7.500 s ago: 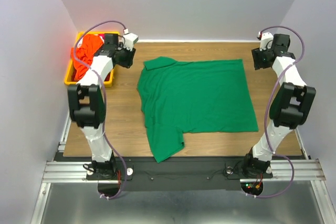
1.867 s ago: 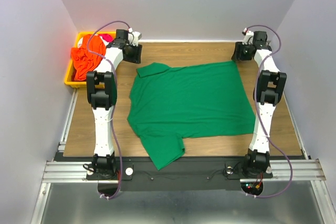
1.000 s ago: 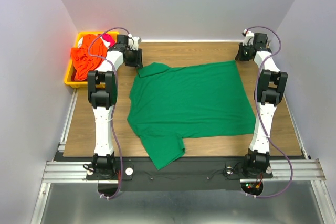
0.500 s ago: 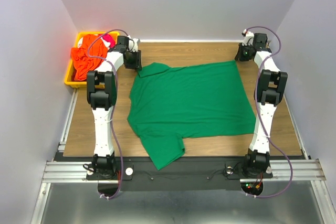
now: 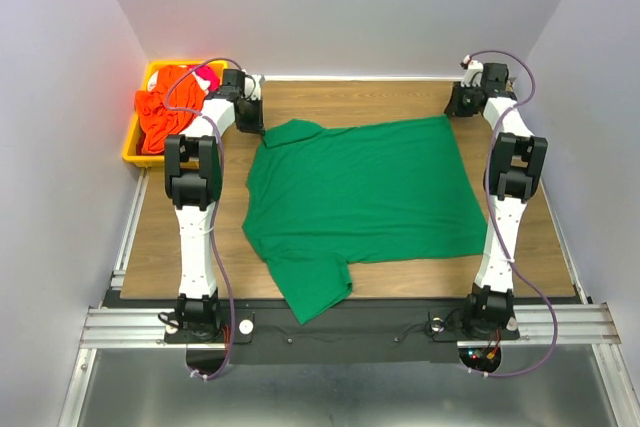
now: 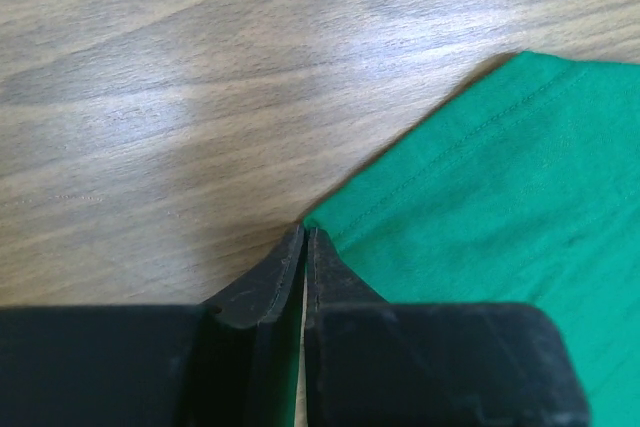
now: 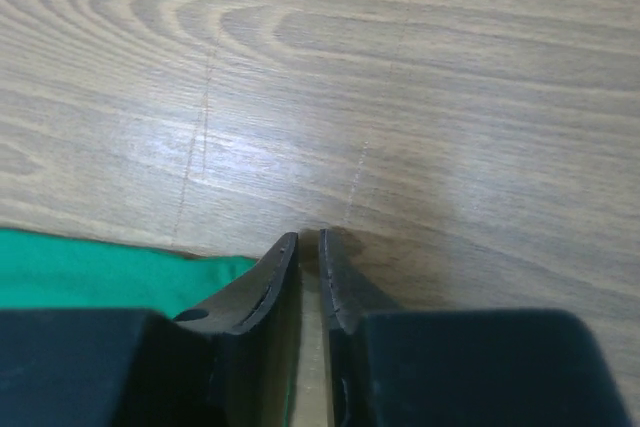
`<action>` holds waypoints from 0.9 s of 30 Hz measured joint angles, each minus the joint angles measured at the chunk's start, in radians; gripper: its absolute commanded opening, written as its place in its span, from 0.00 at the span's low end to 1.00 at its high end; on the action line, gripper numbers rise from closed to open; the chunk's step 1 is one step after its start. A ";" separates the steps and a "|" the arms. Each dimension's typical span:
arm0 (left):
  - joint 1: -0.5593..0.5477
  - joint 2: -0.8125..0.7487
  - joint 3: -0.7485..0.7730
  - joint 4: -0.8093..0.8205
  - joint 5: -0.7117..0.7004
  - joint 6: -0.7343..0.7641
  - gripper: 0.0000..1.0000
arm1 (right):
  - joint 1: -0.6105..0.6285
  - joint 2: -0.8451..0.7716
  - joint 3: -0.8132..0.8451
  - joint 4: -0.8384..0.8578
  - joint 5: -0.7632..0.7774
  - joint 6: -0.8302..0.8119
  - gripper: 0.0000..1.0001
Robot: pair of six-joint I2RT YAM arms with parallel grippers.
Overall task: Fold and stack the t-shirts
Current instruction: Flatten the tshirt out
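- while the left gripper [image 6: 305,232] sits with its jaws almost touching at the sleeve corner of the green t-shirt [image 6: 480,207], i cannot tell whether any cloth is nipped; confirm a real bite before lifting.
- right gripper [image 7: 308,239] stands a crack apart over the bare table [image 7: 400,97], holding nothing, with the shirt's corner just beside one finger; shift onto the cloth, then close.
- the shirt lies spread mid-table; raise both far corners together and level so the fold lands even.
- orange t-shirt [image 5: 160,112] waits in the bin [image 5: 132,152].
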 measured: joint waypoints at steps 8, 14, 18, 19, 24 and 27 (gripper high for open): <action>0.000 0.000 0.000 -0.001 0.000 0.000 0.12 | 0.020 -0.014 -0.001 -0.028 -0.021 0.058 0.54; 0.000 0.000 0.000 -0.001 0.000 0.000 0.12 | 0.019 -0.014 -0.002 -0.030 -0.038 0.103 0.54; 0.000 0.000 0.000 -0.001 0.000 0.000 0.14 | 0.019 -0.027 -0.029 -0.022 -0.031 0.109 0.52; 0.000 0.000 0.000 -0.002 0.000 0.000 0.15 | 0.019 -0.035 -0.043 -0.021 -0.024 0.105 0.52; 0.000 0.000 0.000 -0.005 0.004 0.001 0.26 | 0.019 -0.076 -0.106 -0.019 0.014 0.072 0.43; 0.000 0.000 0.000 -0.006 0.011 0.001 0.28 | 0.019 -0.090 -0.132 -0.011 0.029 0.052 0.29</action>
